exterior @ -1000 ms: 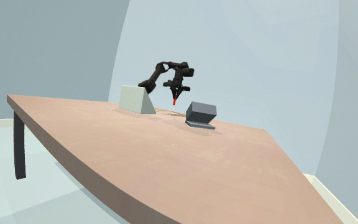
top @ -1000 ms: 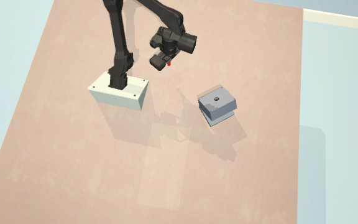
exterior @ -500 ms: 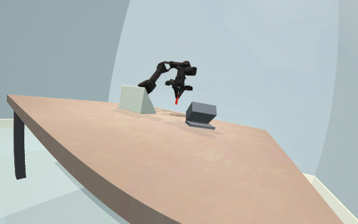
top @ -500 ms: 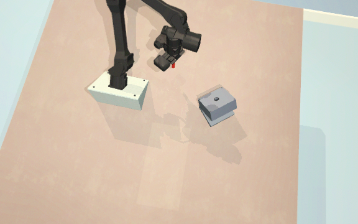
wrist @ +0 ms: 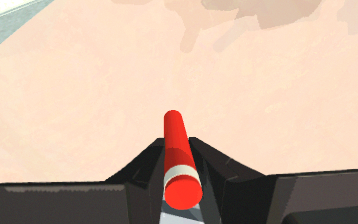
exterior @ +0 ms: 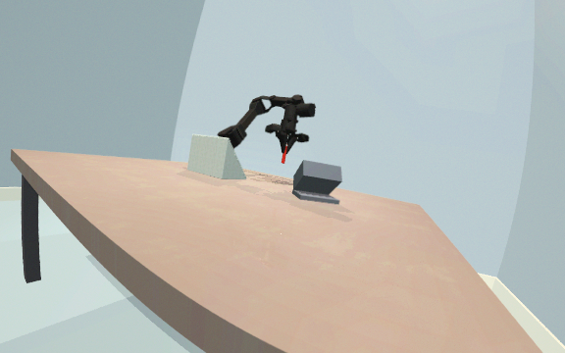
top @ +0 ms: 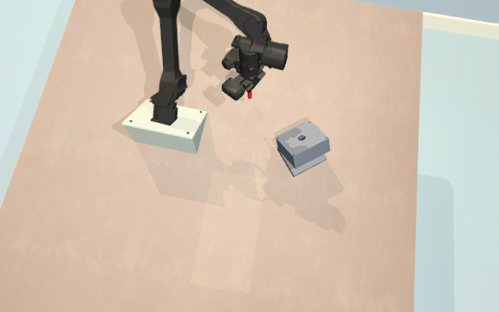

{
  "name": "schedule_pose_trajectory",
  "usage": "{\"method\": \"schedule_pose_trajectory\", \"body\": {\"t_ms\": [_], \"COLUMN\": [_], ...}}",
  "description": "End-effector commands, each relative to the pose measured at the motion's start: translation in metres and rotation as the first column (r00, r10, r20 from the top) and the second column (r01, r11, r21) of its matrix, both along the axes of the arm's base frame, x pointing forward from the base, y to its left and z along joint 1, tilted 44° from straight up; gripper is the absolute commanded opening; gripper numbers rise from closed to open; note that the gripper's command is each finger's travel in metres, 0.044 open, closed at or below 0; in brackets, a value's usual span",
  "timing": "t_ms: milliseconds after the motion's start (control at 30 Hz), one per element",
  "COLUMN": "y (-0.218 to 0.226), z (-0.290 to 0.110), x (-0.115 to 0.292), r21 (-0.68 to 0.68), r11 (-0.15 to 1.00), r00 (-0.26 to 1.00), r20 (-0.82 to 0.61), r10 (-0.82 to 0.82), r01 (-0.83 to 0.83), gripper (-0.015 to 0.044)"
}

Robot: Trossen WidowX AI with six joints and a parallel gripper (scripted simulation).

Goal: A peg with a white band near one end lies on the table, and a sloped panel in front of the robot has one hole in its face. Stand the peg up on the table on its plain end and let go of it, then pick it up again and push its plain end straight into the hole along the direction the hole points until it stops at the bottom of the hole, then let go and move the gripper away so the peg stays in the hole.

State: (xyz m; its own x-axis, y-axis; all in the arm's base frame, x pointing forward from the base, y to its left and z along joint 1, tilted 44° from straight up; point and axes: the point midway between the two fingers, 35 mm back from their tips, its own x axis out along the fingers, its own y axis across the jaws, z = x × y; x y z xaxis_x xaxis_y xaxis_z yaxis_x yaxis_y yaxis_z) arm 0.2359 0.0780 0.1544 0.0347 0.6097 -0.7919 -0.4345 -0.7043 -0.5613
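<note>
While end effector (exterior: 286, 142) clamps red peg (wrist: 178, 155), panel (top: 302, 145) hole (top: 301, 138) seemingly vacant.

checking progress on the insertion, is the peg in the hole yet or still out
Out. The red peg hangs in the air, clamped in the gripper, plain end down, off to the side of the panel; the hole shows dark and unfilled.

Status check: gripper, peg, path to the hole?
Gripper shut on peg, plain end down, above table. Panel hole open, off to one side. Nothing between.

red peg (wrist: 179, 155), white band; panel (top: 302, 145) seemingly grey
</note>
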Motion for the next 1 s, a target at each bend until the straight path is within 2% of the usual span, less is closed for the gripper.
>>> {"method": "schedule_pose_trajectory", "body": {"t_ms": [0,967], "y": [-0.003,-0.023], "z": [0.001,0.005], "x": [0.008,0.063], "r21": [-0.020,-0.131], "r11": [1.000,0.985], "r00": [1.000,0.991], "r20": [0.010,0.093], "r10": [-0.014,-0.101], "r01": [0.014,0.113], "gripper": [0.0000,0.0000]}}
